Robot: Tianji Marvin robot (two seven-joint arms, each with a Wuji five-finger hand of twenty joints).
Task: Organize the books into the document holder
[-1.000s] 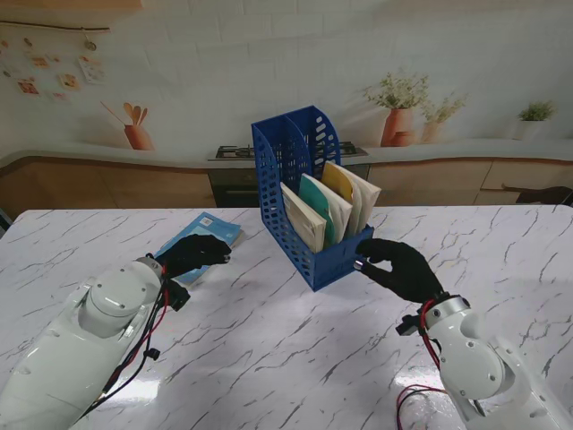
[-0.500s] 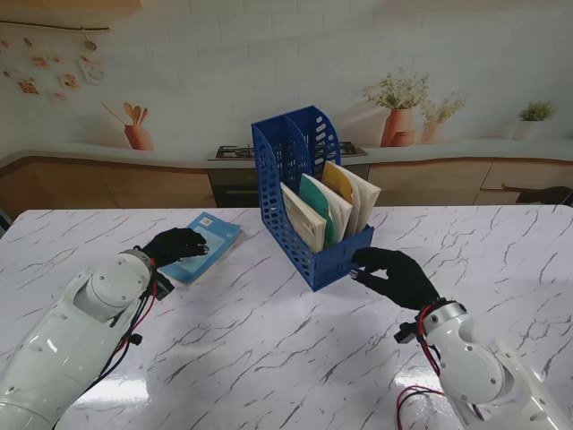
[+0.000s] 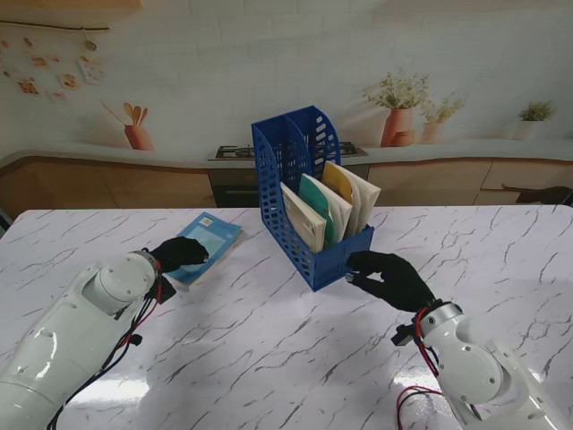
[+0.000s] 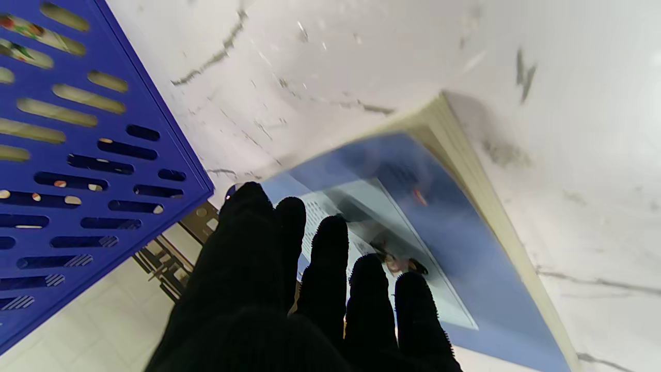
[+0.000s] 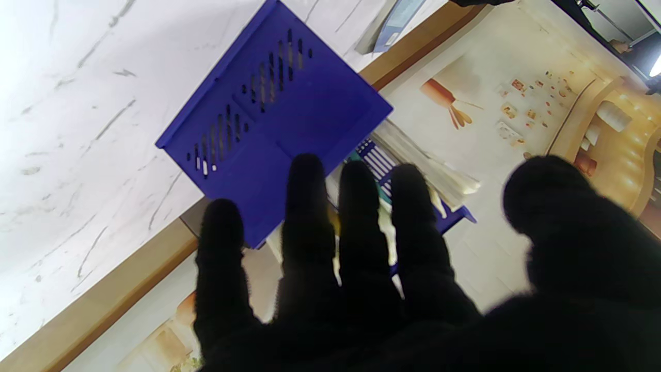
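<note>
A blue slotted document holder (image 3: pixel 300 170) stands mid-table with three books leaning in it: cream (image 3: pixel 303 218), teal (image 3: pixel 324 208) and yellow-white (image 3: pixel 351 193). A light-blue book (image 3: pixel 211 236) lies flat to its left. My left hand (image 3: pixel 179 253), in a black glove, rests its outstretched fingers on the book's near corner without gripping it; the left wrist view shows the fingers (image 4: pixel 330 258) flat on the cover (image 4: pixel 454 243). My right hand (image 3: pixel 389 278) is open, its fingertips in the air just short of the holder's low front wall (image 5: pixel 289 103).
The white marble table (image 3: pixel 286 349) stretches toward me and to both sides. Behind its far edge is a kitchen backdrop with a stove and potted plants (image 3: pixel 398 107).
My left hand has come down onto the light-blue book. My right hand has moved slightly left near the holder's front wall. Book and holder have not moved.
</note>
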